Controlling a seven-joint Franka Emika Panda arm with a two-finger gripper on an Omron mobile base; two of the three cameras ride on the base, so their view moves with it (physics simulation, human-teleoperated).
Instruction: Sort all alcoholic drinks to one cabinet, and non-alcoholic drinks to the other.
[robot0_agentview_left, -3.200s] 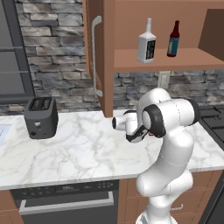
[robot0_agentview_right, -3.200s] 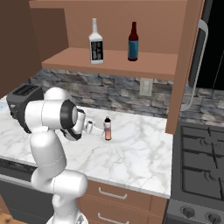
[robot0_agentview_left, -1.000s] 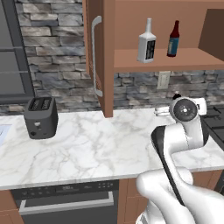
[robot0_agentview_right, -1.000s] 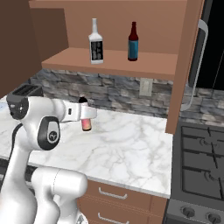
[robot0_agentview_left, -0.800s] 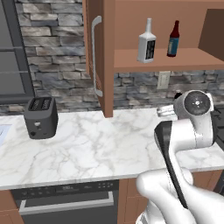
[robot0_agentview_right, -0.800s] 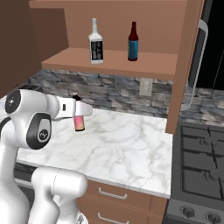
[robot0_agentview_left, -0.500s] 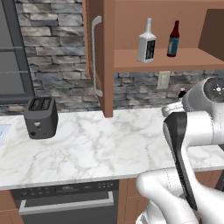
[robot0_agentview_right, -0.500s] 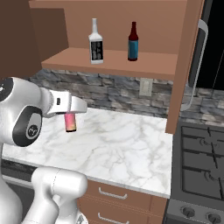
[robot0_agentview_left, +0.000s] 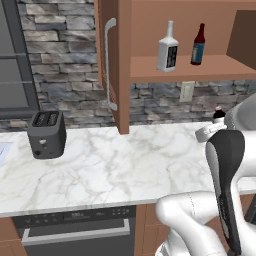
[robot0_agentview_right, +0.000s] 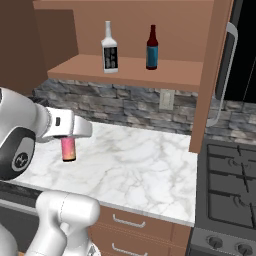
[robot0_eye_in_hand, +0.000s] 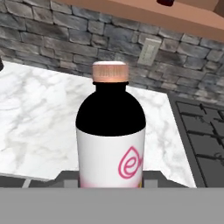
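Right base view: gripper (robot0_agentview_right: 69, 135) is closed on the small pink bottle (robot0_agentview_right: 67, 148), holding it clear above the marble counter (robot0_agentview_right: 135, 160) — fingers clamp its upper part. Whitish bottle (robot0_agentview_right: 109, 49) and dark-brown bottle (robot0_agentview_right: 152, 49) stand on the open cabinet shelf (robot0_agentview_right: 125, 67).

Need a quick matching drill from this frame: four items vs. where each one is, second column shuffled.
Items:
1. whitish bottle
2. dark-brown bottle
3. pink bottle
4. toaster

Places:
A. on the counter, left end
B. held in the gripper above the counter
C. cabinet shelf, nearer the open door with the handle
D. cabinet shelf, beside the red-capped bottle

Pairs: 1-D, 2-C, 3-B, 4-A
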